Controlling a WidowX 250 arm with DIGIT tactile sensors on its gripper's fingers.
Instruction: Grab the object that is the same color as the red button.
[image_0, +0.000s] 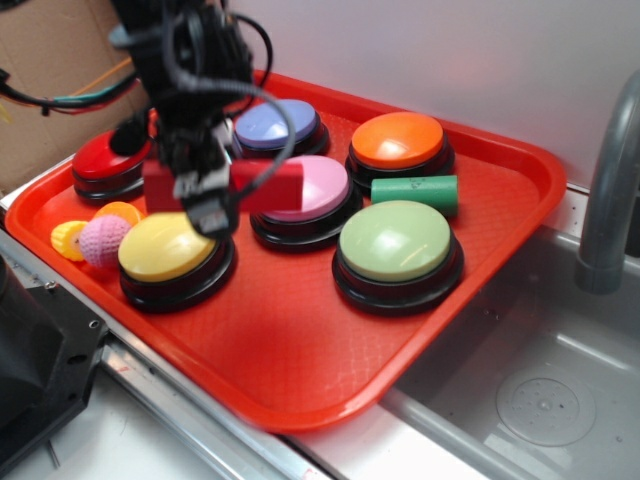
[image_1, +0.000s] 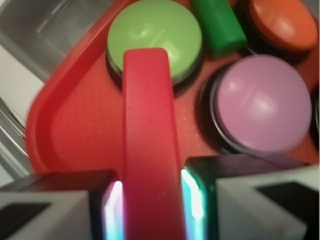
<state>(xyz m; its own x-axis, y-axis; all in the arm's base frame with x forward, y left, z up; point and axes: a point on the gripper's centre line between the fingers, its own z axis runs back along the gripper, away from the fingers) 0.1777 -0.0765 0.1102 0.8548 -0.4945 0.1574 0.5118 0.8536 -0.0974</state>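
My gripper (image_0: 200, 195) is shut on the long red block (image_0: 268, 184), held level above the tray between the yellow and pink buttons. In the wrist view the red block (image_1: 150, 135) runs up from between my two pads, which press its sides; the gripper (image_1: 151, 205) sits at the bottom edge. The block's far end overlaps the green button (image_1: 155, 37). The red button (image_0: 105, 165) with its glossy dome on a black base sits at the tray's far left, partly behind my arm.
The red tray (image_0: 300, 380) holds a yellow button (image_0: 170, 250), pink button (image_0: 315, 195), blue button (image_0: 280, 125), orange button (image_0: 398, 142), green button (image_0: 398, 245) and a green cylinder (image_0: 415, 190). Small knitted toys (image_0: 95, 238) lie at left. A sink and grey faucet (image_0: 605, 190) are at right.
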